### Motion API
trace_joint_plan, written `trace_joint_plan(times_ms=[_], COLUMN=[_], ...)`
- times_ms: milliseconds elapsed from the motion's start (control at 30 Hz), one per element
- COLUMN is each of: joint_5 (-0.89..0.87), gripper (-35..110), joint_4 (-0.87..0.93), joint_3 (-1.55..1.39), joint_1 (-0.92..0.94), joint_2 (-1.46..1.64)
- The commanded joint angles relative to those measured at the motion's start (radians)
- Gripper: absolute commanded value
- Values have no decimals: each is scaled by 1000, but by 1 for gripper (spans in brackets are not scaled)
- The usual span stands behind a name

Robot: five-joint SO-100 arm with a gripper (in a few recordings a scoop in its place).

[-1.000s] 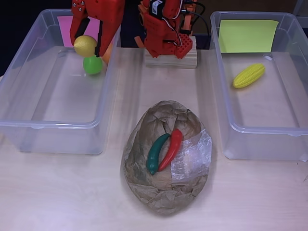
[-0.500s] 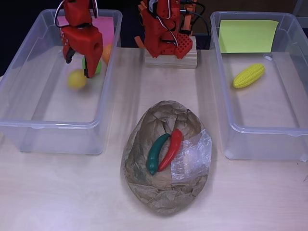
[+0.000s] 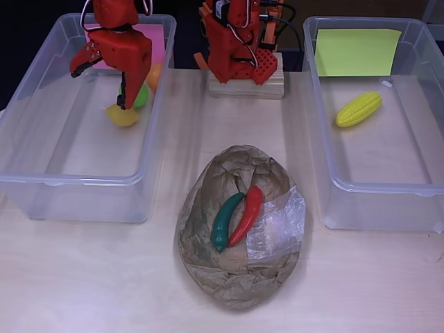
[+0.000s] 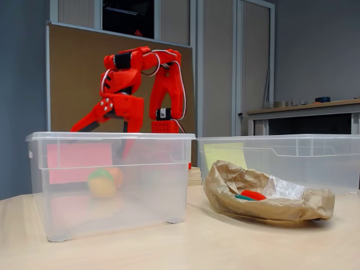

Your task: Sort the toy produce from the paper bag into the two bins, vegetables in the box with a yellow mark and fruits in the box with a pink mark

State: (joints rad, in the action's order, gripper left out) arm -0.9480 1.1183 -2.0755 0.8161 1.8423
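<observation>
My red gripper hangs open over the back of the left clear bin, the one with the pink mark; nothing sits between its fingers. A yellow lemon lies on the bin floor just below the fingers, beside a green fruit and an orange one. The crumpled paper bag in the middle holds a green pepper and a red pepper. The right bin with the yellow mark holds a corn cob. In the fixed view the gripper reaches into the left bin.
The arm's base stands on a wooden block between the bins at the back. Bare table lies in front of the bag and both bins. A clear plastic scrap lies on the bag's right side.
The gripper opened and let the lemon go; the lemon dropped to the floor of the left bin and rolled a little to the right. The gripper has moved down.
</observation>
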Motion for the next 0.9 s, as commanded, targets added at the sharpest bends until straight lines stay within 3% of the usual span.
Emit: trace_joint_plan(times_ms=[0, 267, 533, 667, 867], joint_5=[41, 127, 121, 25, -276], gripper=[47, 44, 41, 41, 41], joint_4=[43, -25, -55, -97, -161], joint_3=[34, 67, 192, 229, 267], joint_1=[-75, -462, -776, -899, -980], joint_2=[156, 321, 167, -8, -311])
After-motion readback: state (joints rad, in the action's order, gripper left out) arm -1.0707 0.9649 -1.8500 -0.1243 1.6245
